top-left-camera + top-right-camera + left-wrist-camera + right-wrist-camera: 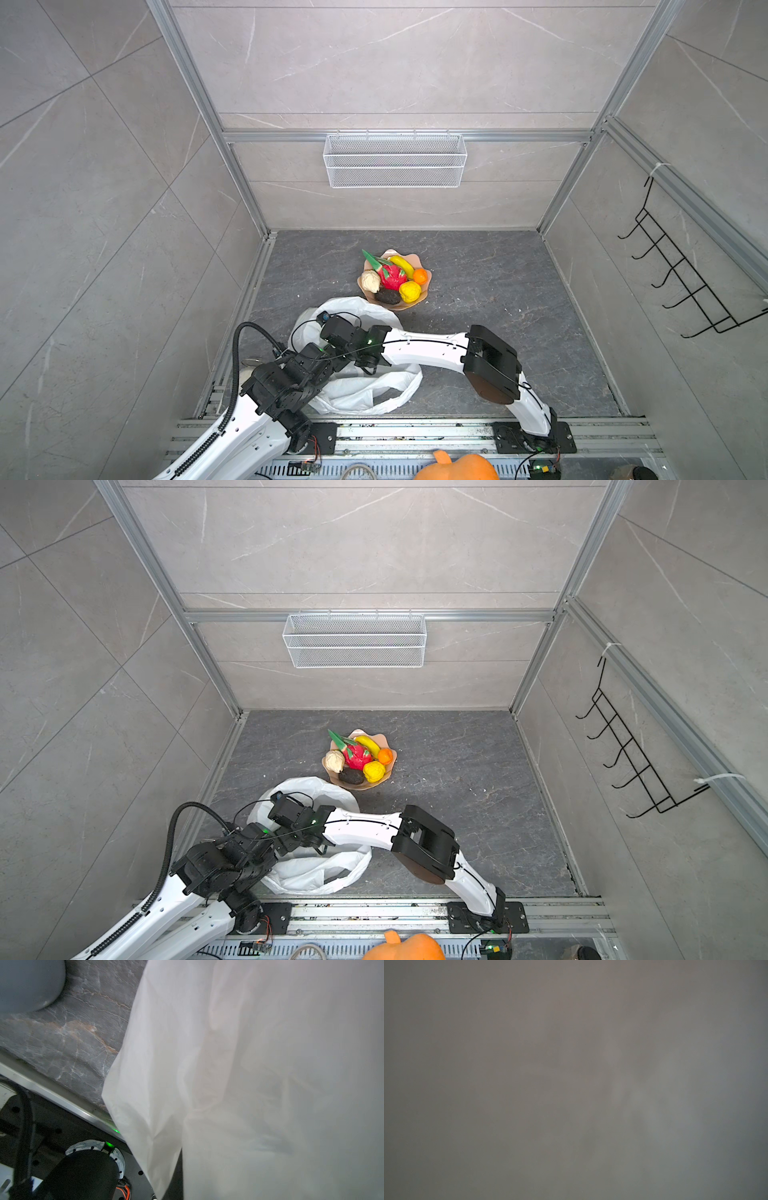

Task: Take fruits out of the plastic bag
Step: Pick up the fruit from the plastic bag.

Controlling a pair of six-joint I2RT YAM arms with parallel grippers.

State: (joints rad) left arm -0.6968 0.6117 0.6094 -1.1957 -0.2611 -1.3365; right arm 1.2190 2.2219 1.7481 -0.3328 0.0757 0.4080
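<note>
One plastic bag is lying crumpled around both tools and hiding their tips. The right tool is sitting in the bag's mouth. Its wrist view is showing only grey blur, so I cannot tell how wide it is. The left tool is squeezed tight just beside it, and whatever it is pinching is hidden. One bowl is sitting beyond the right tool, holding six fruits.

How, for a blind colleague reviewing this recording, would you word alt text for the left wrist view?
A creased translucent white plastic bag fills most of the frame. Beside it show the grey marbled tabletop, an aluminium rail and a black arm base with a green light.
</note>
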